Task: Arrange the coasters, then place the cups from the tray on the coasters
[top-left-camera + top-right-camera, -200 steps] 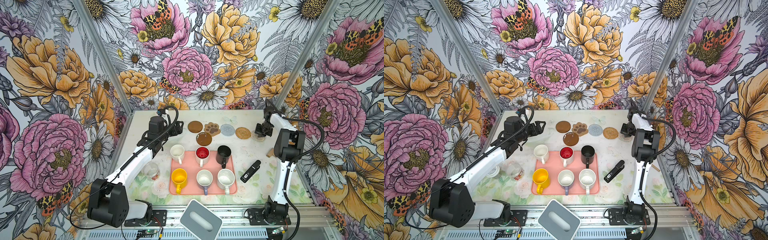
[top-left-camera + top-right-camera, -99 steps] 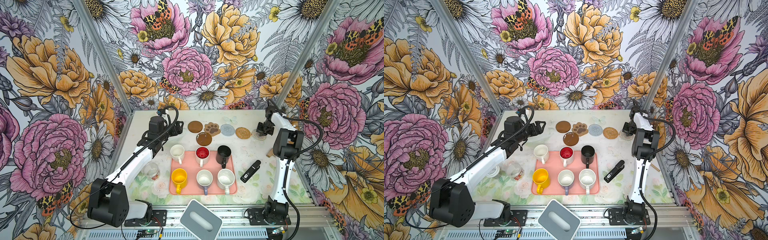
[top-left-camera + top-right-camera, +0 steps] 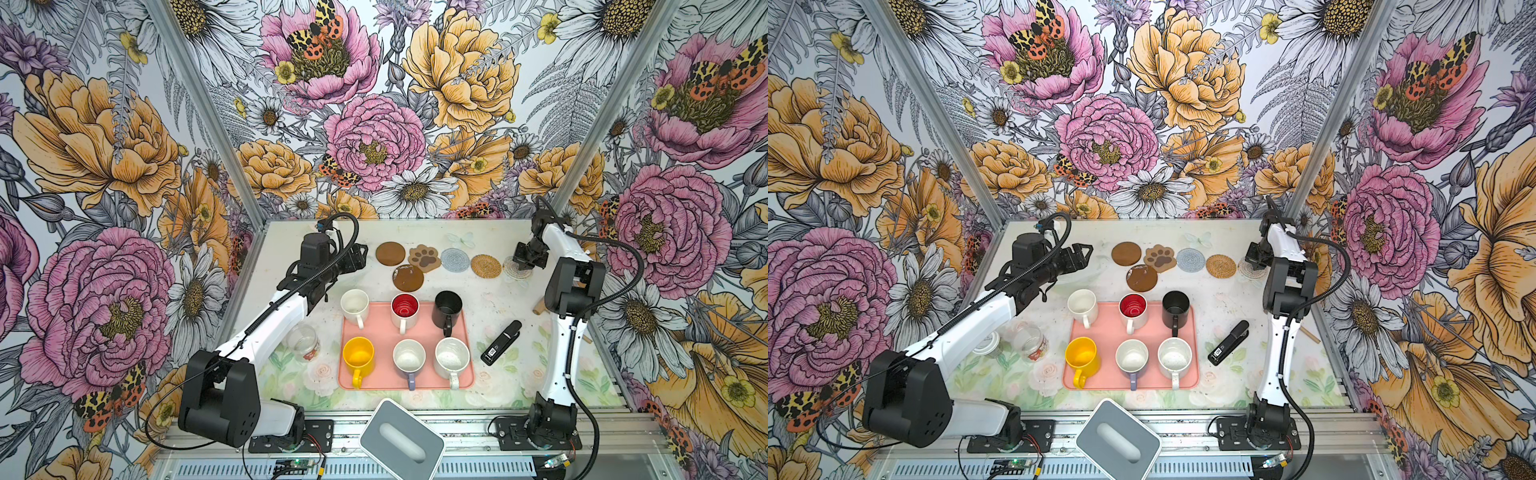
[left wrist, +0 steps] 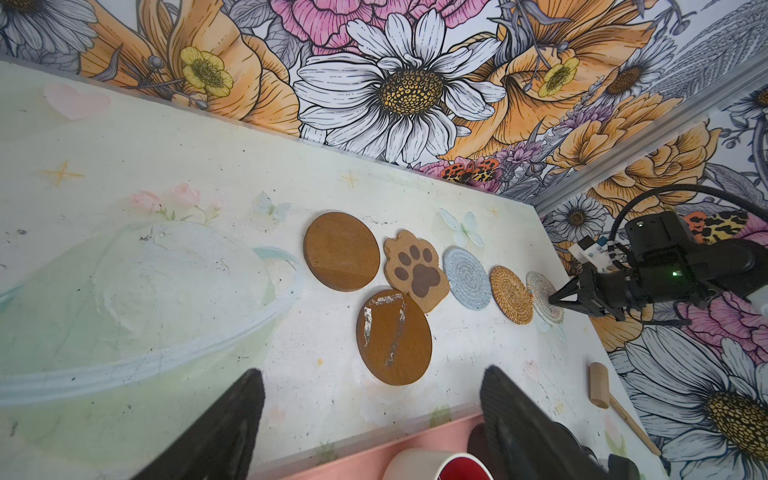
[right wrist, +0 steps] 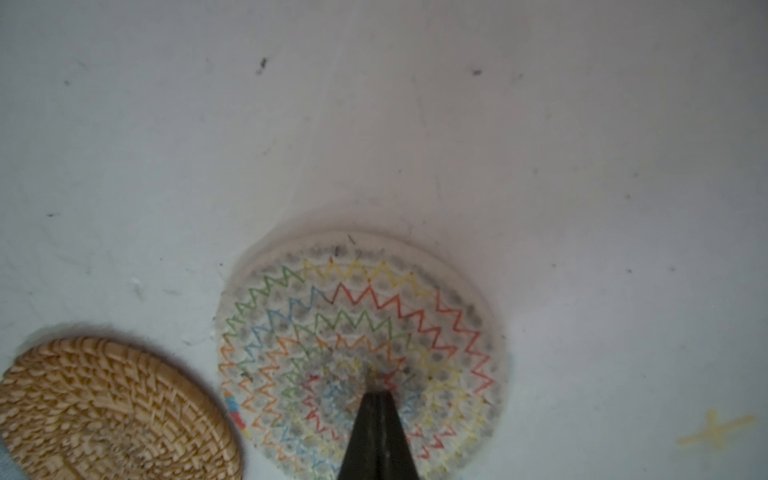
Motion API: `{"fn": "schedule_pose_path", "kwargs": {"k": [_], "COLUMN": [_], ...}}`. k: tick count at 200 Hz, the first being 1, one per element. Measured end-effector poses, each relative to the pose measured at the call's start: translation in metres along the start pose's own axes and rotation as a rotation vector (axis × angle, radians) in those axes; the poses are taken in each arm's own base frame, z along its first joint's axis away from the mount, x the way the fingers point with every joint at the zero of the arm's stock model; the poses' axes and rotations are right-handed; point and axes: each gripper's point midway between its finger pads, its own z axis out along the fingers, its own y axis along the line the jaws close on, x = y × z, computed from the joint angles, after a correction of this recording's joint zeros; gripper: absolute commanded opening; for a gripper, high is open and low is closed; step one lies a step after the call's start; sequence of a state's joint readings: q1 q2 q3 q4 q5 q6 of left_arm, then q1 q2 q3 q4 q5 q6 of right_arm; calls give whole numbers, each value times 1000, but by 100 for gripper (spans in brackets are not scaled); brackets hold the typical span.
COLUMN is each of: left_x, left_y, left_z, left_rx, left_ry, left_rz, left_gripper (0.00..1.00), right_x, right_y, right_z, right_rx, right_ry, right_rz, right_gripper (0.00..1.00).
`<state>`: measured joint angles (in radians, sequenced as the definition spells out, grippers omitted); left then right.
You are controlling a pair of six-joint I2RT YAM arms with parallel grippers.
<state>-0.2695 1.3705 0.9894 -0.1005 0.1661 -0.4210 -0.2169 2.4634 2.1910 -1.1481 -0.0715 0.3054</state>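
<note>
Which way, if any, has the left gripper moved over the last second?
No. In a top view the left gripper hangs open just left of the far brown disc, at the same gap as before.

Five coasters lay flat in a far row, left to right: brown disc (image 3: 390,253), tan paw-print (image 3: 424,258), grey-blue woven round (image 3: 455,259), rattan round (image 3: 486,266), lacy round (image 3: 515,272). A second brown disc (image 3: 408,277) lay just nearer, against the paw-print. On the salmon-pink tray (image 3: 382,336) six cups stood upright: cream cup (image 3: 354,302), red-lined cup (image 3: 404,307) and black cup (image 3: 447,306) far; yellow cup (image 3: 358,353), lavender cup (image 3: 409,357) and speckled cup (image 3: 451,356) near.
</note>
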Motion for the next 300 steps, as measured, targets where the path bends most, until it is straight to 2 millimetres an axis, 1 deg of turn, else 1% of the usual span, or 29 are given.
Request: {"fn": "schedule_pose_path", "kwargs": {"k": [24, 70, 108, 137, 160, 176, 190, 195, 198, 199, 206, 213, 218, 219, 231, 244, 254, 258, 262, 264, 269, 273, 282, 284, 289, 292, 293, 300], "left_x": [0, 0, 0, 0, -4, -10, -22, -26, -28, -29, -33, -38, -40, -40, -43, -41, -36, -34, -32, -32, -26, -25, -20, -19, -15, -15, -12, -6], "left_y": [0, 0, 0, 0, -2, -8, -19, -25, -27, -29, -35, -43, -47, -47, -54, -55, -51, -50, -48, -48, -44, -44, -40, -39, -36, -36, -35, -31], "left_z": [0, 0, 0, 0, -2, -5, -7, -7, -7, -7, -5, -2, 3, 3, 14, 31, 46, 53, 61, 61, 73, 77, 94, 97, 108, 110, 114, 124], "left_rx": [0, 0, 0, -1, -10, -21, -29, -28, -27, -27, -26, -26, -25, -25, -32, -48, -66, -73, -81, -81, -97, -101, -122, -126, -138, -143, -148, -162], "left_ry": [0, 0, 0, 3, 8, 3, -8, -9, -10, -12, -9, -4, 2, 2, 24, 67, 110, 128, 145, 145, 184, 196, 236, 245, 266, 274, 284, 308], "left_rz": [0, 0, 0, 0, 3, 20, 57, 77, 83, 86, 110, 137, 153, 153, 182, 211, 227, 234, 243, 243, 255, 258, 279, 283, 296, 303, 304, 317], "left_gripper": [83, 83, 83, 82, 82, 83, 83, 84, 84, 84, 85, 86, 86, 86, 87, 88, 89, 90, 91, 91, 92, 93, 94, 94, 96, 96, 96, 98], "right_x": [0, -1, -1, -6, -12, -16, -19, -20, -20, -21, -22, -23, -23, -23, -22, -17, -11, -9, -5, -4, 1, 4, 14, 16, 24, 27, 31, 38], "right_y": [6, 24, 28, 32, 34, 38, 41, 43, 43, 45, 48, 52, 57, 57, 69, 87, 104, 107, 115, 117, 124, 127, 139, 140, 145, 146, 147, 149], "right_z": [1, 2, 1, -4, -14, -27, -42, -51, -53, -58, -68, -79, -93, -93, -116, -142, -163, -166, -175, -176, -185, -188, -196, -194, -199, -198, -198, -199], "right_rx": [-3, -11, -13, -21, -29, -44, -57, -64, -64, -68, -74, -82, -93, -93, -112, -139, -165, -170, -183, -186, -199, -204, -230, -232, -247, -252, -255, -269], "right_ry": [-4, -13, -17, -33, -62, -85, -113, -130, -133, -143, -162, -182, -207, -207, -248, -295, -334, -340, -356, -358, -375, -381, -397, -395, -400, -401, -400, -403], "right_rz": [-12, -46, -53, -57, -58, -61, -63, -64, -63, -65, -65, -71, -77, -77, -96, -126, -155, -162, -174, -177, -186, -195, -209, -212, -217, -221, -223, -220], "right_gripper": [0, 0, 0, 0, 0, 0, 0, 0, 0, 0, 0, 1, 3, 3, 7, 11, 14, 15, 17, 17, 19, 19, 21, 22, 23, 24, 24, 26]}}
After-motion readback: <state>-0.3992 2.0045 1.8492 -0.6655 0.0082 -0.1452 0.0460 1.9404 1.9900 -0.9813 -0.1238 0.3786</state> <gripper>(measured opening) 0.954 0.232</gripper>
